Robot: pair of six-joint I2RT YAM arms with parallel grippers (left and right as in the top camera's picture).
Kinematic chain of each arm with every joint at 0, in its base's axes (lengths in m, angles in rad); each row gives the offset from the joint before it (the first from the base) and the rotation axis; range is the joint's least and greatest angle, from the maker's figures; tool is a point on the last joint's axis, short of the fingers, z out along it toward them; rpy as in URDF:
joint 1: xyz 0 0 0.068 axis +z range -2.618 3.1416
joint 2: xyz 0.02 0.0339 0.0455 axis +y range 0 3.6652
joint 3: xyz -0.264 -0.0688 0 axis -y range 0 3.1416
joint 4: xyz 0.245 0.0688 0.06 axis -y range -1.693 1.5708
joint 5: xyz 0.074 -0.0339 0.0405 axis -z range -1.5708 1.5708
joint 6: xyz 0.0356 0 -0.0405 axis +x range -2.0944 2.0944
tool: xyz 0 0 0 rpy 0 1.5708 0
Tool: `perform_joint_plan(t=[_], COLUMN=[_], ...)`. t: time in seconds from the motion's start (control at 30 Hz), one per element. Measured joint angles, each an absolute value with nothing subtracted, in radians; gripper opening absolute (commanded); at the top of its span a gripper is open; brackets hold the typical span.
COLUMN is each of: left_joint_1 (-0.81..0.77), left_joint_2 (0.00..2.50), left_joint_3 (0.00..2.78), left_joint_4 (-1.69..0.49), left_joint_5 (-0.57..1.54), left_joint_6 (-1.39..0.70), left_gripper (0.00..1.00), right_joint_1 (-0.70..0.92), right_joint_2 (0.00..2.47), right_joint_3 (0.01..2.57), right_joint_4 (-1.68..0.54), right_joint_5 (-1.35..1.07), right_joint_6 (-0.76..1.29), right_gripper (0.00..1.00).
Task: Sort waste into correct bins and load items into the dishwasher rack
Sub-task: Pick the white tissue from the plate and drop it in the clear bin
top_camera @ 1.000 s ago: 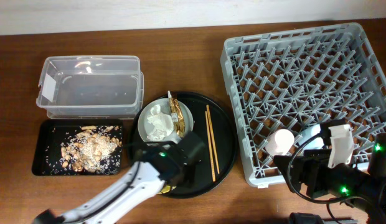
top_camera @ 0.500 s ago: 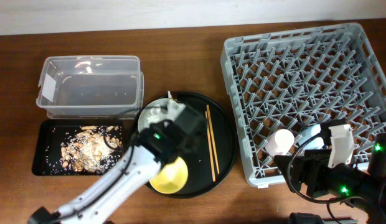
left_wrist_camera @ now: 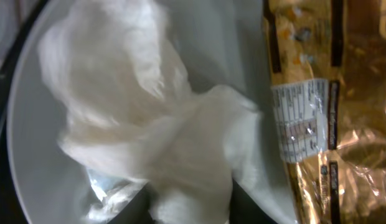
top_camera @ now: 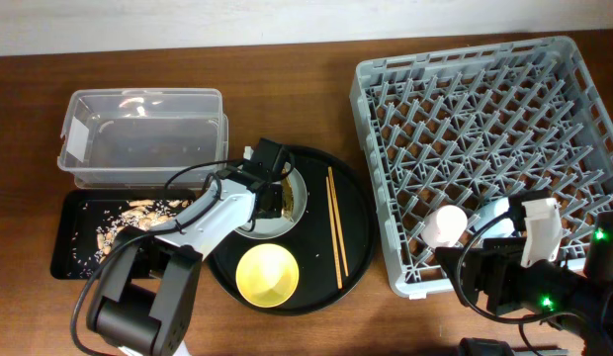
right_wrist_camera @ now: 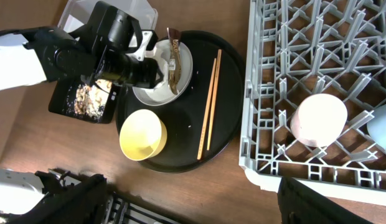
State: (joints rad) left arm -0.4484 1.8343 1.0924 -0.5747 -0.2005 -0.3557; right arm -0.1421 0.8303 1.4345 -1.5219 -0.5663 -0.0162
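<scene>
My left gripper (top_camera: 263,203) is down over the pale grey plate (top_camera: 297,203) on the round black tray. In the left wrist view its dark fingers (left_wrist_camera: 136,210) stand open on either side of the crumpled white tissue (left_wrist_camera: 137,118). The gold wrapper (left_wrist_camera: 330,93) lies beside the tissue on the plate (left_wrist_camera: 31,162). The yellow bowl (top_camera: 267,275) and the chopsticks (top_camera: 336,232) rest on the same tray. The pink cup (top_camera: 447,225) sits in the grey rack (top_camera: 494,119), with the light-blue cup (right_wrist_camera: 383,127) beside it. My right gripper (top_camera: 524,267) is open and empty, high at the rack's near edge.
The clear tub (top_camera: 143,138) stands at the back left. In front of it the shallow black tray (top_camera: 69,247) holds food scraps (top_camera: 114,225), partly under my left arm. The round black tray (top_camera: 356,247) lies between the bins and the rack.
My left arm has swung from over the yellow bowl back to the plate, uncovering the bowl. Its gripper now straddles the tissue. The right arm has not moved.
</scene>
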Motion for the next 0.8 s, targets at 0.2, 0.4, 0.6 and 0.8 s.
perform_joint_plan(t=[0.2,0.4,0.6,0.8], left_joint_1=[-0.448,-0.422,-0.337,-0.2], left_joint_2=[1.832,1.697,1.546,1.657], left_joint_3=[1.135,1.332,1.389,1.389], left_joint_4=[-0.699,-0.883,-0.842,-0.674], left_joint_5=[-0.168,-0.178,-0.349,-0.384], left_joint_6=[-0.355,-0.355,-0.354,-0.331], left_gripper=[0.0,0.0,0.0,0.86], right_joint_1=[-0.142,-0.142,-0.142,-0.142], right_joint_2=[0.83,0.83,0.83,0.83], right_joint_3=[1.435,1.434,1.434,1.434], right_joint_4=[-1.522,-1.522,-1.522,-1.528], right_joint_5=[-0.566,-0.566,-0.566,-0.567], right_joint_6=[-0.016,-0.016,-0.016,-0.016], right_gripper=[0.88,0.88,0.88,0.88])
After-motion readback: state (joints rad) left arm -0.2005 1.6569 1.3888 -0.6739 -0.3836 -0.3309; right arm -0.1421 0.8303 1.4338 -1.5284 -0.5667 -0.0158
